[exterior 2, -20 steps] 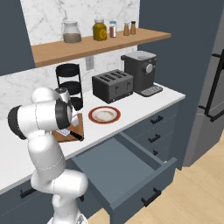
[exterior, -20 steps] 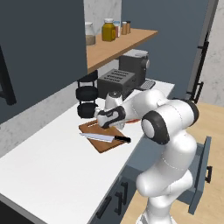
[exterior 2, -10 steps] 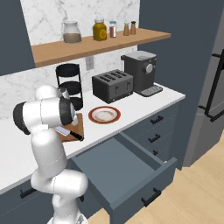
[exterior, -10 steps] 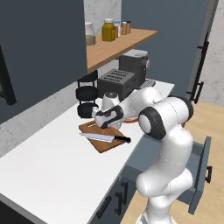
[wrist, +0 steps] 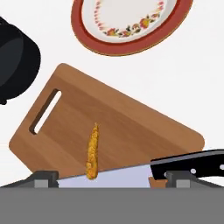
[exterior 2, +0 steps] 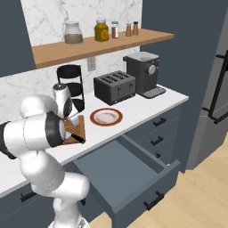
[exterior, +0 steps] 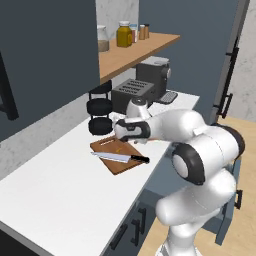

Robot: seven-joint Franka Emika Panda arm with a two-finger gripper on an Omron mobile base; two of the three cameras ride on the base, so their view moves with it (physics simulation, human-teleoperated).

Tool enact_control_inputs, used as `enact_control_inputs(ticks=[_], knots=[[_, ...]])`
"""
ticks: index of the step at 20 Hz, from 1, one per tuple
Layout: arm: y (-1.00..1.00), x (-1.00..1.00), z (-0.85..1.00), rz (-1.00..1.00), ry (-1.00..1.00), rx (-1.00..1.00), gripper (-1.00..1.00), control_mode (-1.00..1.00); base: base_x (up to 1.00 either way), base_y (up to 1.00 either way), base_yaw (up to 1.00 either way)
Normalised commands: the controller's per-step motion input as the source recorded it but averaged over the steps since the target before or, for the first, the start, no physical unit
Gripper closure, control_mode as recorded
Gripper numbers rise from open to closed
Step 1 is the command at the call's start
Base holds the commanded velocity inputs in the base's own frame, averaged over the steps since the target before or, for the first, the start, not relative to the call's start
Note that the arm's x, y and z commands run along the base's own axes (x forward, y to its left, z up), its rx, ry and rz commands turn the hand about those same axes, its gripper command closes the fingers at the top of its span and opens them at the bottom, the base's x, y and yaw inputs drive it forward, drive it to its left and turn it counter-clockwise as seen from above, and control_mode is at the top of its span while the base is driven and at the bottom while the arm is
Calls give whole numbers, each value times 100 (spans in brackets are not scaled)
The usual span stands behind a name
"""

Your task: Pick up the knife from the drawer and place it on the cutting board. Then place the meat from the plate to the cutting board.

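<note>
Currently the end effector hangs over the board, camera looking straight down at it. Hand view: two finger tips stand wide apart at the bottom edge, nothing between them, so it is open and holds nothing.

Hand view shows what the base views barely resolve: the meat lies on the board, a thin tan strip, its near end touching the knife blade. It sits just ahead of the end effector, between the tips' line and the slot hole. The knife lies across the board's middle, blade directly under the tips, black handle running off to the right tip's side. The plate is farther ahead, past the board's far edge, bare in its white centre. A black tiered stand sits ahead to the left.

Left base view shows the board on the white worktop, the knife across its middle, and the end effector just above the far side. Meat is only a speck there.

Right base view adds the drawer, pulled open, below and well right of the end effector, and the plate beside the board. The arm hides most of the board there. A toaster and coffee machine stand beyond the plate.
</note>
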Motion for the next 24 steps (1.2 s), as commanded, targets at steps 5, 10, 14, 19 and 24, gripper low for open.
enact_control_inputs(ticks=[5, 10, 14, 19, 24], knots=[[-57, -96, 78, 0, 0, 2, -100, -100, 0, 0, 0], [-45, -88, 79, 0, 0, 0, -100, -100, 0, 0, 0], [-51, -75, 64, 0, 0, 0, -100, -100, 0, 0, 0], [-53, -67, 32, -4, -4, 0, -100, -100, 0, 0, 0], [-40, -69, 2, -4, -5, 0, -100, -100, 0, 0, 0]])
